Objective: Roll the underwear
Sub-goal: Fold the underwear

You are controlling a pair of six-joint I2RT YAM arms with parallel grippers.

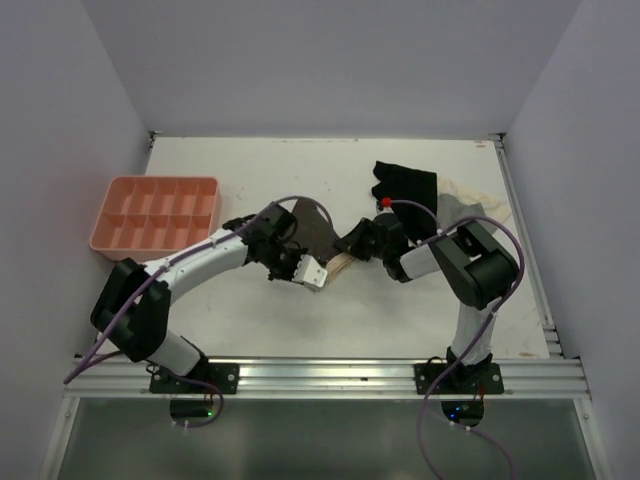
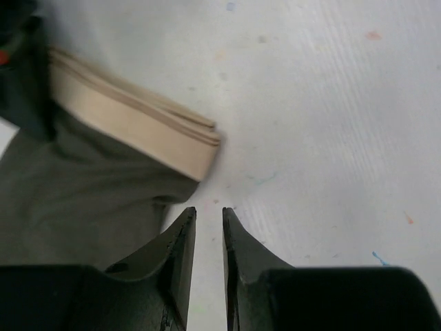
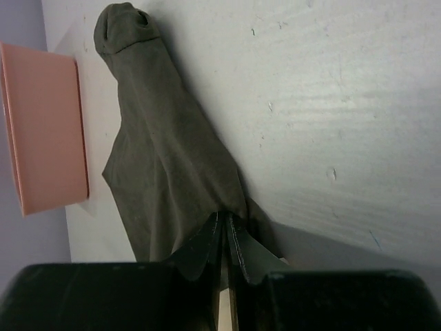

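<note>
Jaws of right gripper [image 3: 224, 215] are clamping the underwear [image 3: 165, 158] at frame centre; left gripper [image 2: 209, 209] jaws are standing slightly apart, empty.
Rolling is seemingly just starting; the next move is calling for gripping the waistband [image 2: 138, 127].

The white counter [image 1: 380, 320] is carrying a pink compartment tray [image 1: 102, 222] at its left, the underwear [image 1: 318, 230] lying mid-counter, and a black garment [image 1: 405, 185] touching a grey-and-cream garment [image 1: 470, 200] far right.
</note>
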